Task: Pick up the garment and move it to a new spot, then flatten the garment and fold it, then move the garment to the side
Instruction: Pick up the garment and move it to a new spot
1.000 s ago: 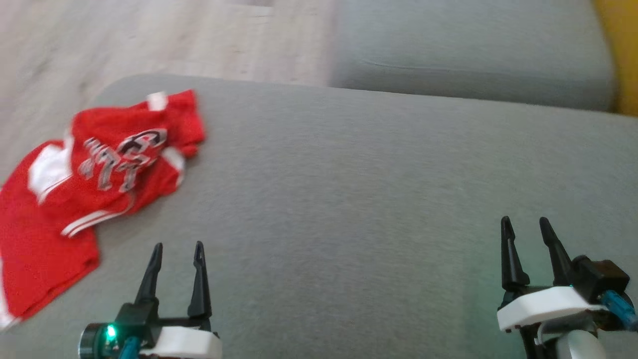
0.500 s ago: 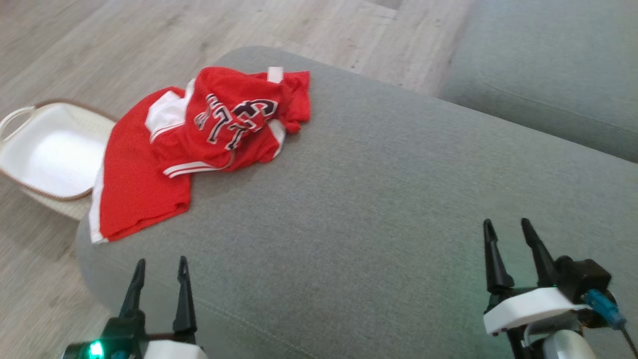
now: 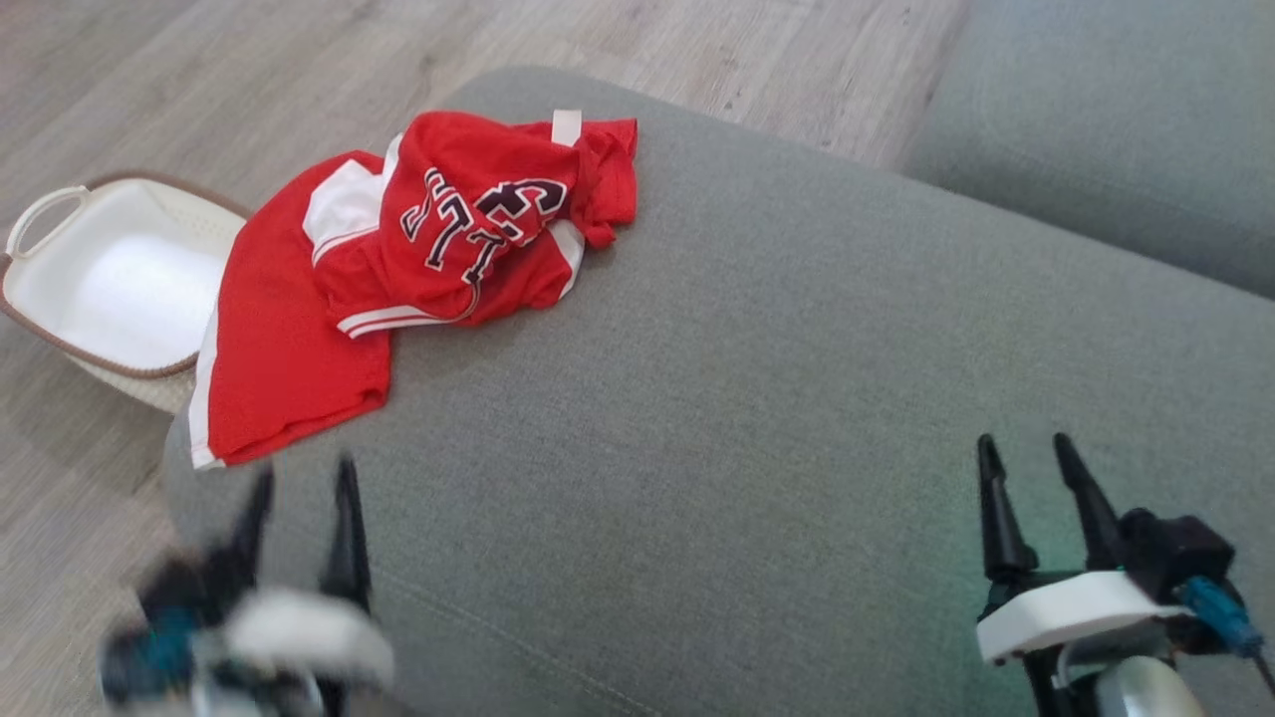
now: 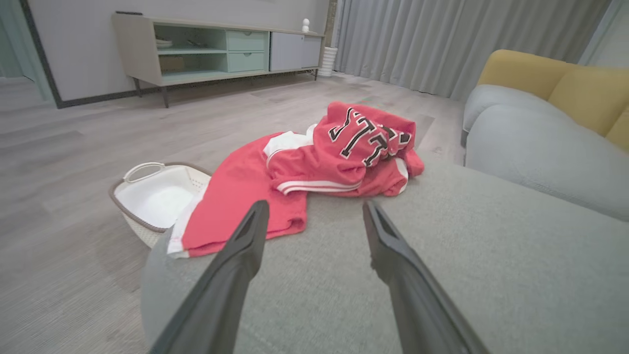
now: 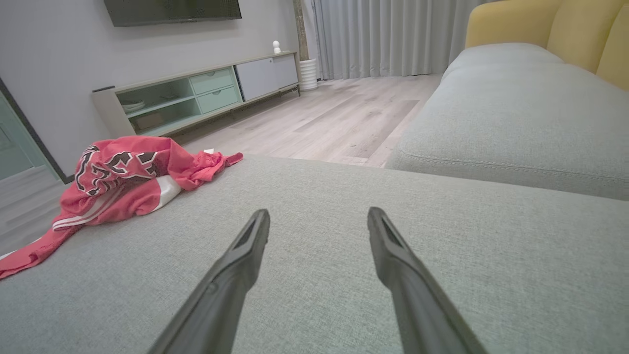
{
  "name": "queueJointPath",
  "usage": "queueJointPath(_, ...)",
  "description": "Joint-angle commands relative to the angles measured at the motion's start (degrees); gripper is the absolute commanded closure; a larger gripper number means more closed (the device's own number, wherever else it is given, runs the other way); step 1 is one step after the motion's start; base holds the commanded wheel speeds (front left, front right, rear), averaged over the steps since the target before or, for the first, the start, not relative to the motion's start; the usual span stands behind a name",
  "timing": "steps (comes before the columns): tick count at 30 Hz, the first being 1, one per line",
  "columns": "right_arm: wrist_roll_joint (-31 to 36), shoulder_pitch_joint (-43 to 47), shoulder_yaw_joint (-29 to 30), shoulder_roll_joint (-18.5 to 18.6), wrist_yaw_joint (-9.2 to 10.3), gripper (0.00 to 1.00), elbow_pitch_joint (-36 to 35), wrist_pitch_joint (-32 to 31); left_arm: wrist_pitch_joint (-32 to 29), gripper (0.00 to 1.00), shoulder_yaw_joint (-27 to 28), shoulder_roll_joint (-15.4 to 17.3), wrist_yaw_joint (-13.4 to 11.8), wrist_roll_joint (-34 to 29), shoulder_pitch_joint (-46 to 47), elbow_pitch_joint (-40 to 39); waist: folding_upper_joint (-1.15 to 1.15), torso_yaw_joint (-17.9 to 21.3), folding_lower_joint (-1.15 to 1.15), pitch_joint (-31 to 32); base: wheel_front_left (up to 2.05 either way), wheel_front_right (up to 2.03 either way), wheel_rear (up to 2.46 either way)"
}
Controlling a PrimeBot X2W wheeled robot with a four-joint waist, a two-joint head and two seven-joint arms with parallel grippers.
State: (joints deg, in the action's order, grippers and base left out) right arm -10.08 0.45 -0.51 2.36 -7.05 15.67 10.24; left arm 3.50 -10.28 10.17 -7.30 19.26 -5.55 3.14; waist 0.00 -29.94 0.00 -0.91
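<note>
The garment (image 3: 398, 279) is a red jersey with white stripes and dark lettering, lying crumpled near the far left corner of the grey sofa cushion (image 3: 757, 398), one part hanging over the left edge. My left gripper (image 3: 304, 478) hovers open just short of its near hem, blurred by motion. In the left wrist view the garment (image 4: 314, 172) lies straight ahead of the open left gripper (image 4: 314, 211). My right gripper (image 3: 1031, 453) stands open over bare cushion at the lower right, far from the jersey. The right wrist view has the garment (image 5: 118, 182) at the left, well away from the right gripper (image 5: 319, 216).
A white basket (image 3: 110, 279) with a brown rim sits on the wooden floor (image 3: 299, 60) beside the cushion's left edge. A second grey cushion (image 3: 1116, 129) lies at the far right. A low cabinet (image 4: 211, 49) stands by the wall, yellow backrests (image 5: 540, 24) at the right.
The head camera has swung left, bringing the basket and floor into view. My left gripper has moved toward the jersey's hem and is blurred. The right gripper stays open in place.
</note>
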Motion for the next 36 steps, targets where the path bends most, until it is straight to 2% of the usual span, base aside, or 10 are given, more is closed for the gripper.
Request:
queueJointPath(1,0.27,-2.44,-0.63,0.52,-0.44,0.00,-2.27,0.61,-1.98,0.00,2.89,1.45,0.84,0.96,7.05,-2.98,0.00,-0.11,0.00,-0.80,0.00,0.00,0.00)
queueJointPath(5,1.52,-3.24,-0.04,0.52,-0.44,0.00,-5.04,-0.43,-15.13,0.00,7.16,6.24,3.48,8.15,19.83,-3.17,0.00,2.38,0.00,-5.42,0.00,0.00,0.00)
queueJointPath(12,4.26,-6.09,0.16,0.52,-0.44,0.00,-9.85,-2.68,-27.34,0.00,13.74,14.28,4.24,14.92,32.77,6.34,0.00,11.02,0.00,-14.49,0.00,0.00,0.00)
queueJointPath(18,5.68,-8.25,0.99,0.52,-0.44,0.00,-13.90,-4.10,-30.93,0.00,19.23,16.84,5.25,21.72,37.54,9.25,0.00,18.02,0.00,-21.73,0.00,0.00,0.00)
queueJointPath(23,5.43,-9.35,1.68,0.52,-0.44,0.00,-15.45,-4.04,-33.01,0.00,22.69,19.55,4.80,24.52,39.43,10.77,0.00,22.36,0.00,-25.78,0.00,0.00,0.00)
queueJointPath(28,4.58,-10.29,1.63,0.52,-0.44,0.00,-15.97,-3.51,-37.99,0.00,22.69,23.09,3.41,24.15,38.97,13.84,0.00,24.97,0.00,-28.12,0.00,0.00,0.00)
queueJointPath(33,3.74,-10.88,1.29,0.52,-0.44,0.00,-15.34,-2.71,-43.83,0.00,21.50,24.10,0.87,24.09,37.92,17.18,0.00,26.19,0.00,-28.71,0.00,0.00,0.00)
queueJointPath(34,3.59,-10.91,1.19,0.52,-0.44,0.00,-15.01,-2.55,-45.29,0.37,21.12,24.36,0.14,23.92,37.50,17.81,0.00,26.32,0.00,-28.50,0.00,0.00,0.00)
queueJointPath(35,3.45,-10.91,1.03,0.52,-0.44,0.00,-14.67,-2.40,-46.36,0.85,20.64,24.79,-0.22,23.53,37.03,18.04,0.00,26.44,0.00,-28.15,0.00,0.00,0.00)
queueJointPath(36,3.25,-10.88,0.89,0.52,-0.44,0.00,-14.36,-2.26,-46.80,1.00,20.36,25.24,-0.43,23.13,36.69,17.94,0.00,26.50,0.00,-27.75,0.00,0.00,0.00)
